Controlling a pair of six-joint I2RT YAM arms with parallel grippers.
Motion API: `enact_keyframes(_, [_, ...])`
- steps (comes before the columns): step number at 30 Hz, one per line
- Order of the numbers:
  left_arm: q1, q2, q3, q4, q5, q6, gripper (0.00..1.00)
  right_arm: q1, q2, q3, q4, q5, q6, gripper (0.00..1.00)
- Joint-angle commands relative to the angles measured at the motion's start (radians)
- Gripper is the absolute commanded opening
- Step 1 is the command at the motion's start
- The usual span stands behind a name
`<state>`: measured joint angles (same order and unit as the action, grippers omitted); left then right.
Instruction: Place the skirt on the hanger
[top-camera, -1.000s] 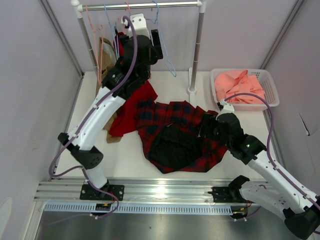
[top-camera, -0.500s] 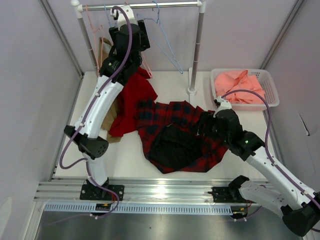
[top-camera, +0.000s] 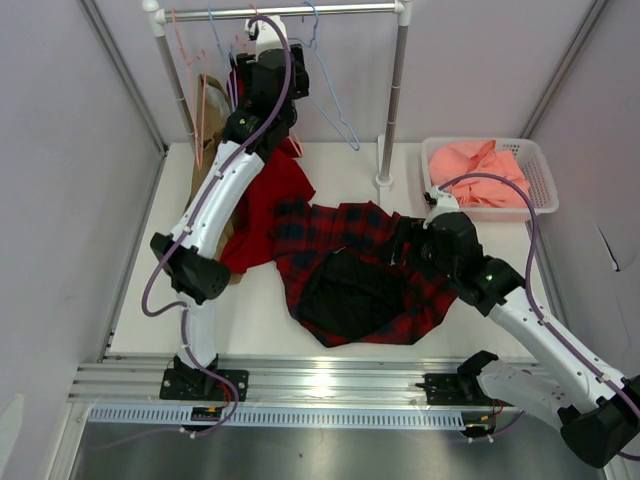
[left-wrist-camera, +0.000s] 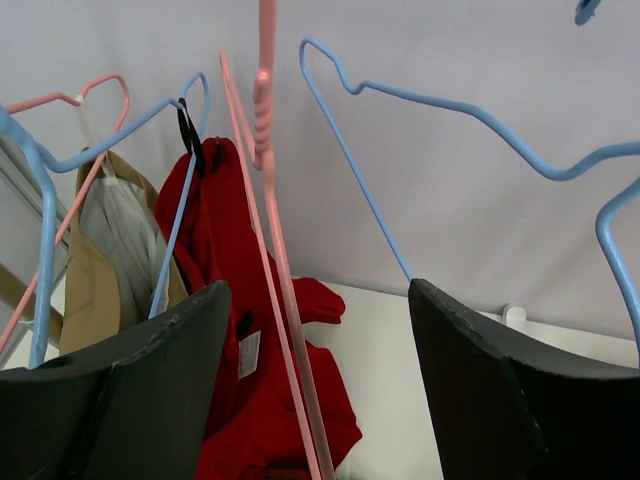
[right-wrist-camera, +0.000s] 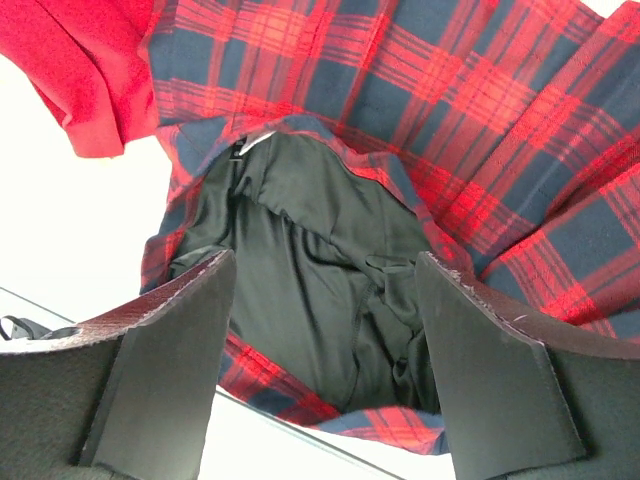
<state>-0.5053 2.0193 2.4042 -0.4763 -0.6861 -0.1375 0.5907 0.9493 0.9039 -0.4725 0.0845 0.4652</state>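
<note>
Between the jaws of the left gripper (left-wrist-camera: 318, 300), being held wide, the hanger (left-wrist-camera: 262, 110) is being straddled untouched; just below the right gripper (right-wrist-camera: 325, 265), equally wide and empty, the skirt (right-wrist-camera: 480, 120) is being hovered over.

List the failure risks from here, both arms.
1. Left gripper is open, the pink hanger in line between its fingers; blue hangers crowd both sides, so closing may catch the wrong wire.
2. Right gripper hangs open over the skirt; the solid red garment overlaps its edge and could get dragged along.
</note>
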Motion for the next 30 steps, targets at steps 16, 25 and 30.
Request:
enact_keyframes(16, [0.028,0.067,0.093,0.196,-0.119,0.167,0.77,-0.095,0.036,-0.017,0.083,-0.131,-0.079,0.78])
enact_keyframes(25, [0.050,0.091,0.092,0.206,-0.113,0.180,0.66,-0.121,0.039,-0.034,0.101,-0.161,-0.088,0.77])
enact_keyframes(30, [0.053,0.098,0.099,0.214,-0.102,0.187,0.46,-0.126,0.046,-0.045,0.113,-0.169,-0.089,0.77])
